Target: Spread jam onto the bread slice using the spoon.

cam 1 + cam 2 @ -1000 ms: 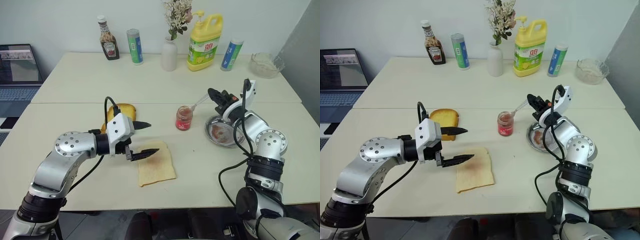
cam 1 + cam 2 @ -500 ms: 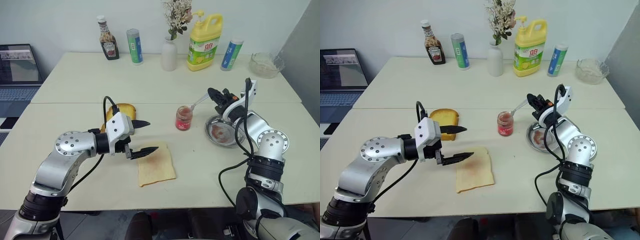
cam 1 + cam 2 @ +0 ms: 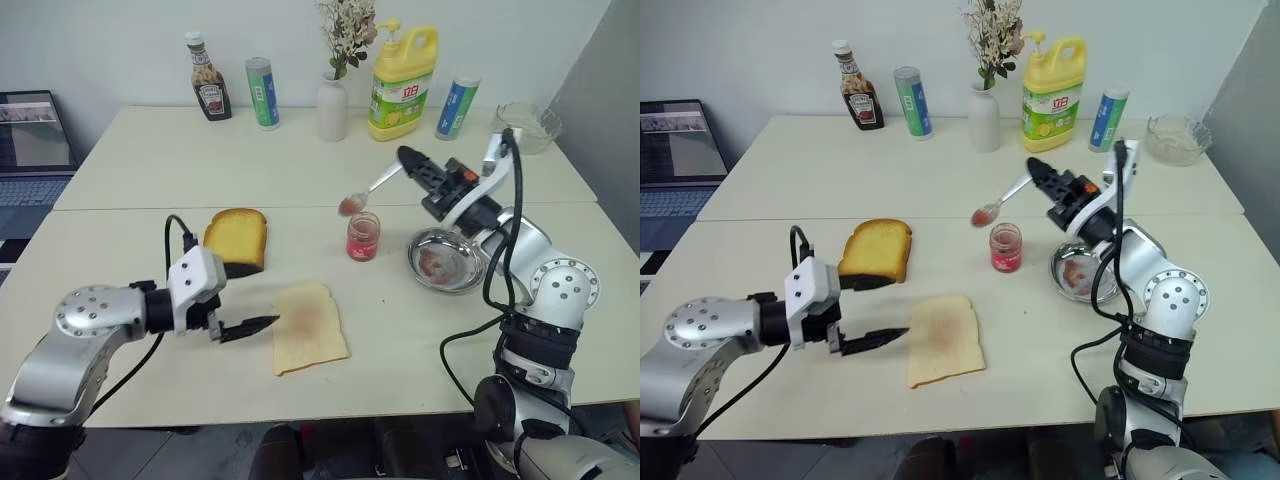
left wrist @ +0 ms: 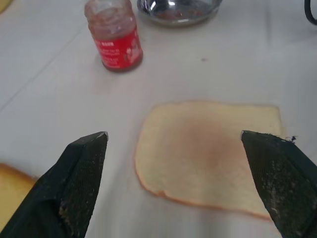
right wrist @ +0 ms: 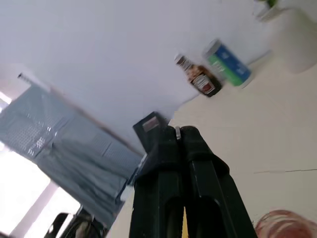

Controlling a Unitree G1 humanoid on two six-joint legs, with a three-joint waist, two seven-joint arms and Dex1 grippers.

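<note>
1. Two cream tables stand edge to edge; the task's things lie on the near one, and bottles, a white vase of flowers and a yellow detergent jug line the back of the far one.
2. The left gripper hangs low over the near table, just left of the bread slice, its two black fingers spread wide and holding nothing; in the left wrist view the slice lies between and beyond their tips.
3. The right gripper is raised above the table, right of the jar and higher, with its fingers pressed together on the handle of the spoon.
4. The bread slice lies flat near the front edge of the near table, a faint reddish smear at its middle.
5. A thicker golden slice sits further back and to the left, apart from the thin one.
6. A round steel dish with reddish traces rests right of the jar, near it but not touching.
7. The jam fills a small clear glass jar, open at the top, standing upright behind the bread slice.
8. The spoon slants down from the right gripper, its bowl carrying a red dab, in the air above the jar and slightly to its left.
</note>
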